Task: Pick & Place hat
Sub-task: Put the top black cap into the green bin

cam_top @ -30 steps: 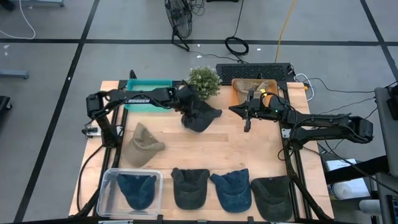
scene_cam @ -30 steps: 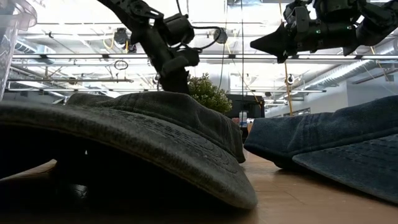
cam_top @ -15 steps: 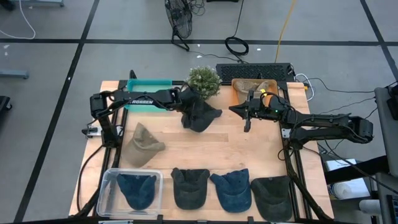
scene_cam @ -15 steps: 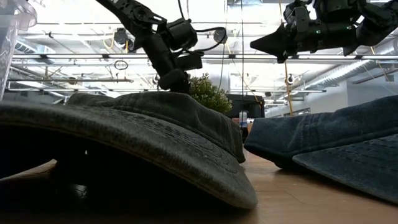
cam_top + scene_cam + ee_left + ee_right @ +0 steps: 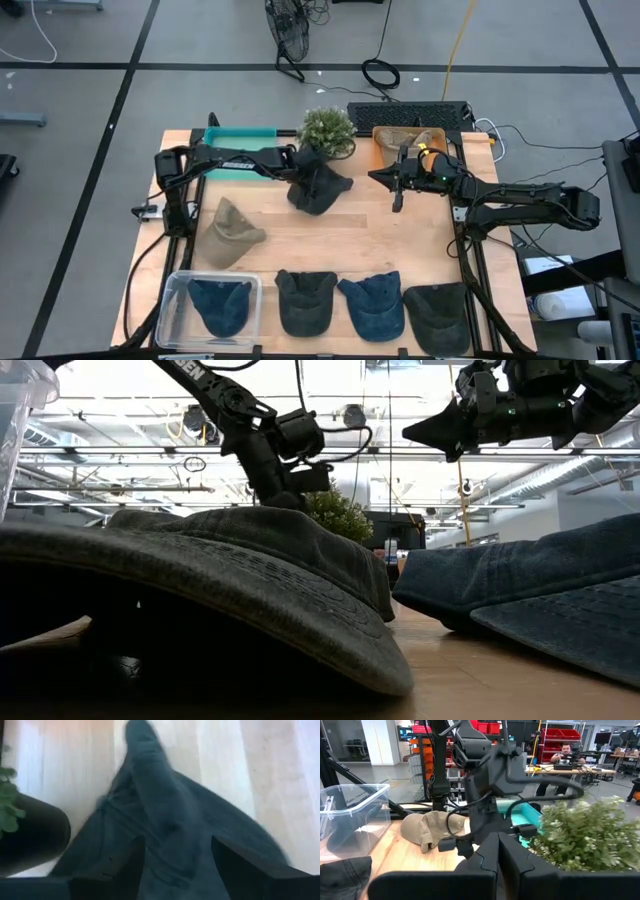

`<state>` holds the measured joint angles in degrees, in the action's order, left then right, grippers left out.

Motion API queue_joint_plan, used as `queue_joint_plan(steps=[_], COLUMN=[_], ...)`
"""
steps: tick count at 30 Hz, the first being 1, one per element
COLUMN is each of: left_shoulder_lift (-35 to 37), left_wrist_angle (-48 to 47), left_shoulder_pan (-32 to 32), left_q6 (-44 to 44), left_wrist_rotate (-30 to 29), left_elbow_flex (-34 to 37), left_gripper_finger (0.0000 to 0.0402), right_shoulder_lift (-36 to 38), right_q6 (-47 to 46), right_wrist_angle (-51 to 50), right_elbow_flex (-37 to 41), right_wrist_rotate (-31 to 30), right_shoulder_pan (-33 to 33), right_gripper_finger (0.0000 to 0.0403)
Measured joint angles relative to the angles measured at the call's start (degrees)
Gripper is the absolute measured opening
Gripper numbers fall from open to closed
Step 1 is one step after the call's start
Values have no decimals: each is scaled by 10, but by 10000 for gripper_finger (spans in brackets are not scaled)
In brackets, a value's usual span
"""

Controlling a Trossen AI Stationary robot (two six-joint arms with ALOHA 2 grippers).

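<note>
High view sets the left tool (image 5: 303,168) low over a dark hat (image 5: 318,187) crumpled at the far middle of the surface (image 5: 380,235), its fingers (image 5: 235,865) spread to either side of the cloth without clearly pinching it. A potted plant (image 5: 328,131) crowds in just beyond the hat, with a teal bin (image 5: 240,140) to the left and a basket (image 5: 410,140) to the right. The right tool (image 5: 398,190), pressed together, hangs right of the hat. A tan hat (image 5: 230,232) lies nearer on the left. Along the near edge sit a clear tub (image 5: 178,305) holding a blue hat (image 5: 222,305) and three more caps.
</note>
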<state>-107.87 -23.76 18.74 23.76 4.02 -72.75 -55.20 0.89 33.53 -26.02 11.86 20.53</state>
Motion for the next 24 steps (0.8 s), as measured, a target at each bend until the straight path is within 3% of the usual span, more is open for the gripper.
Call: queue_joint_plan(steps=[6,19,24], left_shoulder_lift=[-2,-2,10], left_wrist_angle=[-1,-39,-62], left_shoulder_pan=[0,-2,-8], left_q6=[-12,-39,-63], left_wrist_rotate=[0,0,-1], left_elbow_flex=[0,0,0], left_gripper_finger=[215,16,24], right_shoulder_lift=[0,0,0], right_q6=[0,0,0], right_wrist_angle=[-2,-2,-2], right_elbow_flex=[0,0,0], right_wrist_rotate=[0,0,0], right_shoulder_pan=[0,0,0], right_gripper_finger=[0,0,0])
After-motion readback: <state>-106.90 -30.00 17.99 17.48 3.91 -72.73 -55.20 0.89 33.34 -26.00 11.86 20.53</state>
